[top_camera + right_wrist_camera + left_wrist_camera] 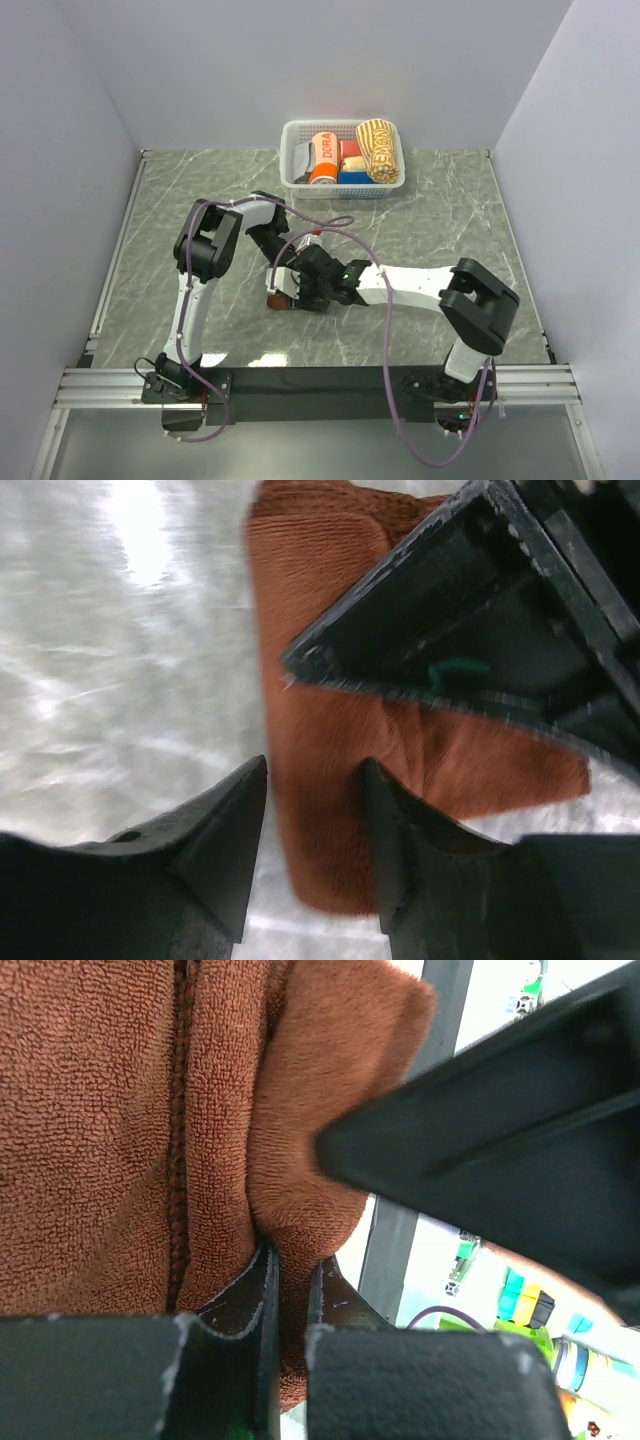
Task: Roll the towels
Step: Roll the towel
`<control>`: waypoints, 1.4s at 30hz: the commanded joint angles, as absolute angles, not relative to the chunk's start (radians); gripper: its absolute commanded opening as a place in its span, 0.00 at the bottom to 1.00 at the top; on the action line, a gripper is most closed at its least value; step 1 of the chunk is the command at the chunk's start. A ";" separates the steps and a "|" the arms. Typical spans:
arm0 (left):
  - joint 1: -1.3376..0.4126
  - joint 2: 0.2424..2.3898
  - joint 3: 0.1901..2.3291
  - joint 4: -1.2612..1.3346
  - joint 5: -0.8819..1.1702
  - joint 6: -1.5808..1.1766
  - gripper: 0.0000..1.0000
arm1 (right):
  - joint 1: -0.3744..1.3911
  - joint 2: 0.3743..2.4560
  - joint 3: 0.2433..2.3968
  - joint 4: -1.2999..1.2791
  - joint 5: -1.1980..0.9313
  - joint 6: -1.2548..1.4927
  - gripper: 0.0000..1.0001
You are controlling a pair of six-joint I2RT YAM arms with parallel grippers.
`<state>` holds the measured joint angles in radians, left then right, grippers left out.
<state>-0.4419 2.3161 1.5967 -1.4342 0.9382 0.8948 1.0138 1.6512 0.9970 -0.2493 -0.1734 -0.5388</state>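
Note:
The rust-brown towel (pixel 120 1140) fills the left wrist view, and my left gripper (pixel 292 1265) is shut on a fold of it. In the top view the same towel (pixel 281 299) lies bunched at mid-table under both grippers. My right gripper (pixel 315 770) hangs open over the towel's (pixel 330 810) near end. One finger stands off its edge above bare table and the other is over the cloth. The left gripper's black body (pixel 470 610) crosses the towel just beyond. The cream-yellow towel (pixel 380 150) lies rolled in the basket.
A white basket (pixel 293 150) stands at the back of the marble table (pixel 450 220). It also holds an orange "DORA" roll (pixel 325 155) and small red and blue rolls (pixel 352 178). The two arms meet closely at mid-table, with purple cables (pixel 330 225) looping over them.

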 commanded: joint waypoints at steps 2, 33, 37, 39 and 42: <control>-0.443 2.393 1.569 -1.255 0.729 0.948 0.07 | 1.012 1.755 0.991 -0.160 -0.120 -0.587 0.39; 0.137 1.668 1.148 -0.939 0.921 0.868 0.47 | 0.753 2.206 1.465 -0.837 -0.880 -0.336 0.00; 0.036 1.455 0.940 -0.810 0.778 0.922 0.54 | 0.738 2.339 1.555 -0.913 -0.907 -0.330 0.00; -0.079 1.334 0.870 -0.709 0.723 0.925 0.56 | 0.727 2.371 1.591 -0.931 -0.908 -0.319 0.00; -0.223 1.191 0.763 -0.565 0.644 0.917 0.63 | 0.721 2.390 1.601 -0.920 -0.908 -0.311 0.00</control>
<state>-0.0906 1.3045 0.8276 -0.7689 0.7574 0.8890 0.6991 2.2837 1.6505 -0.8169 -1.0607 -0.3019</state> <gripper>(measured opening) 0.612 0.151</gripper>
